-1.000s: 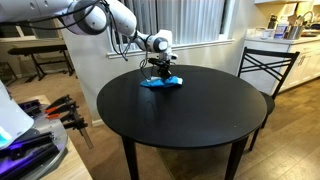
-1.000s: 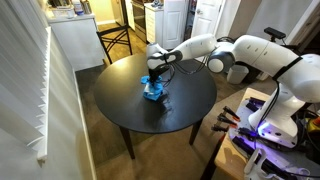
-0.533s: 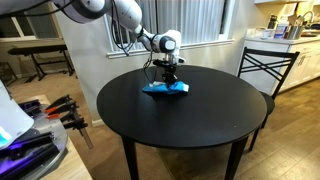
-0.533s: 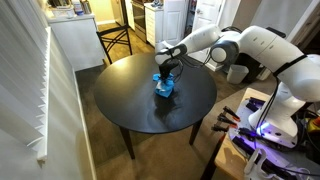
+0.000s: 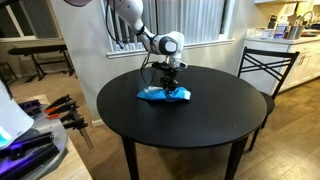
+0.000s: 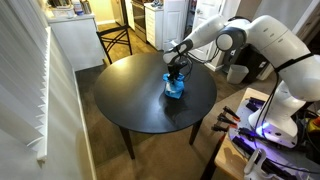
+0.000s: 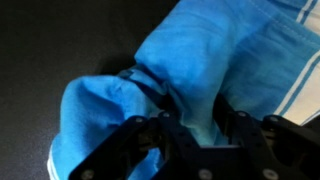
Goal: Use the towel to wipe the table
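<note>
A blue towel (image 5: 164, 94) lies bunched on the round black table (image 5: 190, 125). It also shows in the other exterior view (image 6: 174, 88) and fills the wrist view (image 7: 190, 60), where white stripes show at its edge. My gripper (image 5: 170, 82) points straight down onto the towel and is partly open and opening. In an exterior view the gripper (image 6: 177, 76) stands over the towel near the table's middle.
A dark metal chair (image 5: 265, 70) stands beside the table. A white cabinet (image 6: 70, 40) stands behind it. A robot base with tools (image 5: 40, 120) is near the table's edge.
My gripper has dragged the towel across the table surface, toward the front in one view and to the right in the other. The grip has started to open.
</note>
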`<state>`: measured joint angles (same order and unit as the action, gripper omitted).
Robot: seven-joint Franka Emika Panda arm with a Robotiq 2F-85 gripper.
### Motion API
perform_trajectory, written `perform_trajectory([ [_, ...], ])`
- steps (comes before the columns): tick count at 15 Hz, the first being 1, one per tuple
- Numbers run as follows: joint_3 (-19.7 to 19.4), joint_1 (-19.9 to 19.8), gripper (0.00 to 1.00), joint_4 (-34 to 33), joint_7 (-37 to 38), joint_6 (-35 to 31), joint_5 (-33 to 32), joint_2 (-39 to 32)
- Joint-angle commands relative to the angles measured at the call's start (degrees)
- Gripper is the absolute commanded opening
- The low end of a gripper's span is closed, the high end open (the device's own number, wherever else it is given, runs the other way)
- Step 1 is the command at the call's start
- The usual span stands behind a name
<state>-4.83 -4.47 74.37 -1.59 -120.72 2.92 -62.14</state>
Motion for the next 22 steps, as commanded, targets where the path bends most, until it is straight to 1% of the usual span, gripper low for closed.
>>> perform_trajectory([
  [1, 1.55, -1.68, 0.76, 11.98, -2.50, -6.02, -0.22, 7.34],
  [4, 2.25, -2.20, 0.95, 18.15, -2.67, -11.86, 0.21, 11.39],
  [5, 2.54, -2.33, 0.99, 20.33, -2.60, -14.01, 0.38, 12.93],
  [6, 2.69, -2.32, 1.00, 22.25, -2.52, -15.78, 0.33, 14.31],
  [8, 2.71, -1.92, 1.00, 25.28, -1.97, -18.68, 0.07, 16.57],
  [11, 3.27, -1.93, 1.00, 28.49, -1.97, -20.87, 0.24, 19.15],
  [16, 4.48, -2.58, 1.00, 31.18, -2.10, -22.53, 1.36, 21.09],
  [17, 3.32, -1.41, 1.00, 27.03, -0.52, -19.92, 0.11, 18.24],
  [22, 3.51, -1.44, 1.00, 27.93, -0.54, -20.73, 0.17, 18.70],
])
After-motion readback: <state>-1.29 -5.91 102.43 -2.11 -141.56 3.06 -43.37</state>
